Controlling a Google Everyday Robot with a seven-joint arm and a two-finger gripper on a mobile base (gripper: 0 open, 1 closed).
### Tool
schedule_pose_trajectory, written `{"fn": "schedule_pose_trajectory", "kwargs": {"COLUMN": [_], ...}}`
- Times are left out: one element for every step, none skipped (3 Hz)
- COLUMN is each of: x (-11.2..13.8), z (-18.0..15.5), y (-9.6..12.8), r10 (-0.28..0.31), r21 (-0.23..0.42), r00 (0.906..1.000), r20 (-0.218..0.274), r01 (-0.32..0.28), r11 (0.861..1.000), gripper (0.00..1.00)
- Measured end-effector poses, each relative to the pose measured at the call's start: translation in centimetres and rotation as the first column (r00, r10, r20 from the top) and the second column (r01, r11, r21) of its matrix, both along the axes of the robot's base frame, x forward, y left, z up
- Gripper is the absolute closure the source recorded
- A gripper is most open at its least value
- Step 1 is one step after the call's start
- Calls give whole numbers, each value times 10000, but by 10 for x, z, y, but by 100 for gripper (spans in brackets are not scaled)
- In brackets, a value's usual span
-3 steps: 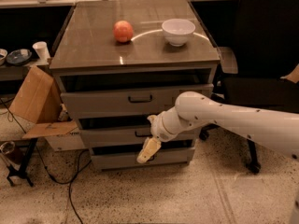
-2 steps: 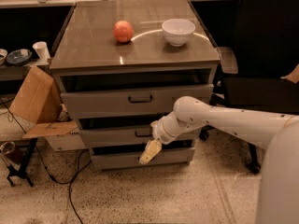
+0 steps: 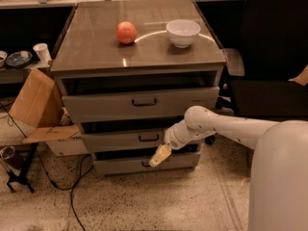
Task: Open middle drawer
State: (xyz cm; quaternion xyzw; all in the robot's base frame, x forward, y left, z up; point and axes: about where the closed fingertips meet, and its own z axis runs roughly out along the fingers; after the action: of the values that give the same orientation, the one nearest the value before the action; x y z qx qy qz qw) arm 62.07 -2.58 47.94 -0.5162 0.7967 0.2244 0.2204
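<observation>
The arm (image 3: pixel 226 126) is covering the right end of the middle drawer (image 3: pixel 115 140); the gripper (image 3: pixel 160 156), below the front edge of the counter (image 3: pixel 91 42), is overlapping the bottom drawer (image 3: pixel 120 165).

From the rounded white body (image 3: pixel 281 177) at lower right, we see the single arm (image 3: pixel 236 126) stretch leftward, nearly level, to a bulbous elbow (image 3: pixel 197 118). There we find it bent down and to the left into a ribbed wrist (image 3: pixel 175 136). The cream-coloured gripper (image 3: pixel 160 155) hangs off that wrist, tilted down-left, low at the centre of our view, the arm's lowest point.
</observation>
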Motion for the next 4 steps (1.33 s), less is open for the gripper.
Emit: {"fn": "schedule_pose_trajectory", "kwargs": {"x": [15, 27, 40, 54], "z": [2, 9, 13, 4], "y": [1, 7, 18, 28], "r10": [-342, -517, -522, -452], "r21": [277, 514, 584, 484], "r00": [9981, 9934, 9907, 9932], "r20": [516, 1026, 1258, 1076], "r01": [328, 466, 451, 402], "r11": [9991, 9976, 9973, 9980], "gripper": [0, 0, 0, 0]}}
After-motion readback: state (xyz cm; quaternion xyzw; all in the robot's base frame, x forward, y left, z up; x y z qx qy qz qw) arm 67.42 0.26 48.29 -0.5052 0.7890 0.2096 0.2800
